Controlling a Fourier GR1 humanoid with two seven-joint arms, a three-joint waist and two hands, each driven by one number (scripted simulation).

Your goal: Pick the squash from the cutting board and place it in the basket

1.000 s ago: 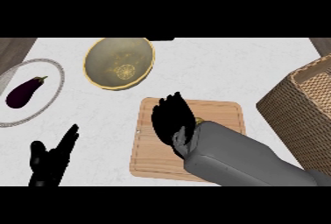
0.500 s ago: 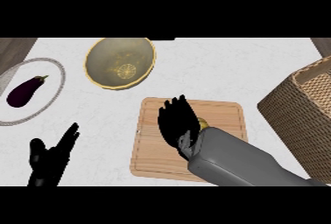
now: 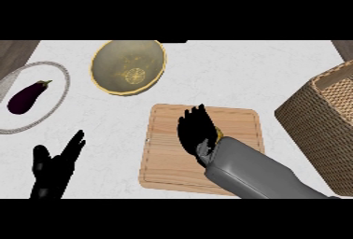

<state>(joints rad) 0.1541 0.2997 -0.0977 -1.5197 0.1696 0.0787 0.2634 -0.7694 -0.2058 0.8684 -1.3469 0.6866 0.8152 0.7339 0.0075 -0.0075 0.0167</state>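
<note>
I read the counter (image 3: 228,70) as pale stone, faintly veined and matt. The cutting board (image 3: 241,122) near the middle looks like light wood with a fine grain and a smooth, unvarnished face. At the right, the basket (image 3: 324,116) is woven wicker, rough and ribbed. The far bowl (image 3: 129,66) has a dull olive glaze with a yellowish rim. On the left, the plate (image 3: 59,77) seems clear glass with a patterned rim, and the eggplant (image 3: 27,96) on it is dark purple with a slight sheen. My right forearm (image 3: 255,170) looks like smooth grey plastic; both hands, right (image 3: 195,133) and left (image 3: 53,165), are matt black.
</note>
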